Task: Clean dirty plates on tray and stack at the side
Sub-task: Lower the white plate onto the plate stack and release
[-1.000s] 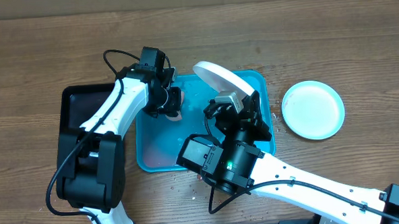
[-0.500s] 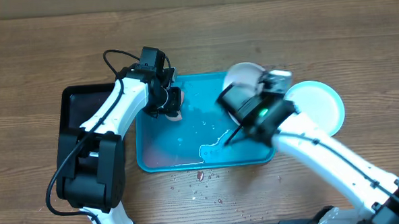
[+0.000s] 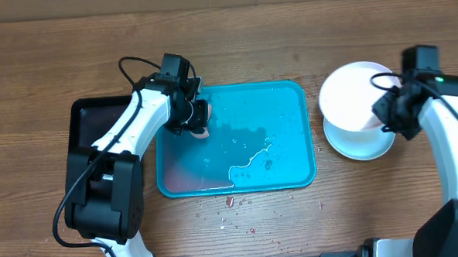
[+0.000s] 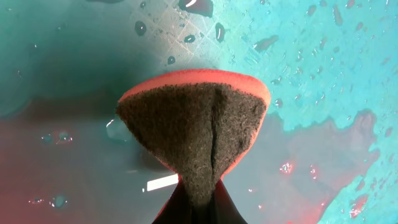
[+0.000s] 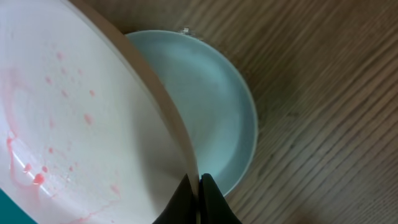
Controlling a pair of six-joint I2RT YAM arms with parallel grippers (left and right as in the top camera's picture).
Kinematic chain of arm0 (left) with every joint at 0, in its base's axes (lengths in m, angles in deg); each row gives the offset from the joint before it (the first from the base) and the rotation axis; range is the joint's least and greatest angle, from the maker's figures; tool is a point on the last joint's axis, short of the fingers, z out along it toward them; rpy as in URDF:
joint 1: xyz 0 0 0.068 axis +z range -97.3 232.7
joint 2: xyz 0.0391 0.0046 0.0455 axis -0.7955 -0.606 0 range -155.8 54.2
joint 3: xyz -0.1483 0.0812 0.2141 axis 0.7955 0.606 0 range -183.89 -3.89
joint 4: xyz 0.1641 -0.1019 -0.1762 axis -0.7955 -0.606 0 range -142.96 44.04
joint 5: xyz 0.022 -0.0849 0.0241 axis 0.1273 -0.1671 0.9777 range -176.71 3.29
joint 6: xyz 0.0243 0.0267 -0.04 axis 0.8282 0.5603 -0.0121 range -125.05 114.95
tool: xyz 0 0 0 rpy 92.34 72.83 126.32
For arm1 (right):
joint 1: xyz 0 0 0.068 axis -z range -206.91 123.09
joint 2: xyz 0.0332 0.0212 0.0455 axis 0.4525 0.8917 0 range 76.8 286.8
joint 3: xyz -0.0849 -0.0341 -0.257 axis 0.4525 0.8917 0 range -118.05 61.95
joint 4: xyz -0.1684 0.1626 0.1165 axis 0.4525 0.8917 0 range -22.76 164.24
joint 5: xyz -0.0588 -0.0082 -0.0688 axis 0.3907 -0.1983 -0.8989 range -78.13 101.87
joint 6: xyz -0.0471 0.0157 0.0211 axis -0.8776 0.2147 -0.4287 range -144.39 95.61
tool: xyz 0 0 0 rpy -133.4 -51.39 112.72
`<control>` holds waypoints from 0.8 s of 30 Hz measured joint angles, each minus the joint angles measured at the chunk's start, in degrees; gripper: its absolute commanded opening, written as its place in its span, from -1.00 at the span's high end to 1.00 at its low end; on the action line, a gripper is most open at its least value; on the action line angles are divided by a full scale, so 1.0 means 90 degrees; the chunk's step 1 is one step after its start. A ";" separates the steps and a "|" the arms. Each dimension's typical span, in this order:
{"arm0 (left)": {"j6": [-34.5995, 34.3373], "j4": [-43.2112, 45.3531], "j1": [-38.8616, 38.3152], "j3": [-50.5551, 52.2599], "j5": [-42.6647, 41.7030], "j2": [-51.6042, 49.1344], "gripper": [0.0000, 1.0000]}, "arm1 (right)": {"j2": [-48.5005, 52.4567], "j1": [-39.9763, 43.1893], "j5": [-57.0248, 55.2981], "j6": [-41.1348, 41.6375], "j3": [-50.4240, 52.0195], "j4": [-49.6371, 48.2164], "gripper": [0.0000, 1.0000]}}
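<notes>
1. Right hand point(image 5: 198, 186): pinched on the rim of a tilted white plate point(image 5: 74, 112), above the pale lower plate point(image 5: 217, 106) on the tabletop point(image 3: 55, 58), right of the tray point(image 3: 282, 95). Advise: level, centre, release low.
2. Tray: glossy turquoise plastic, wet, pink-filmed.
3. White plate: smooth, shallow, with faint pink specks.
4. Left hand point(image 3: 197, 118): clamped on a coarse folded sponge point(image 4: 193, 134) over the tray's far left corner.

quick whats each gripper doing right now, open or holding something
Left gripper: shut on the sponge.
Right gripper: shut on the rim of a white plate.
</notes>
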 measured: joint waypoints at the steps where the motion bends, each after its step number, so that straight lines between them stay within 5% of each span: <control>1: 0.0000 0.0005 0.0000 0.0000 0.0000 0.0000 0.92 | 0.0049 0.0129 0.0058 -0.0024 0.0100 -0.0066 0.93; 8: 0.0002 -0.0559 0.0002 -0.0228 0.0005 0.0000 0.92 | 0.0243 0.0413 0.0260 -0.0083 0.1236 -0.0644 0.90; 12: 0.0000 -0.1732 0.0019 -0.1234 0.0240 -0.0012 0.92 | 0.0248 0.0415 0.0313 -0.0112 0.1520 -0.0935 0.00; 14: 0.0000 -0.2278 0.0029 -0.1851 0.0571 0.0000 0.92 | 0.0248 0.0413 0.0350 -0.0134 0.1525 -0.0993 -0.21; 24: -0.0029 -0.4238 0.0240 -0.3415 0.2616 0.0046 0.92 | 0.0253 0.0374 0.0877 -0.0612 0.0712 0.0032 -0.61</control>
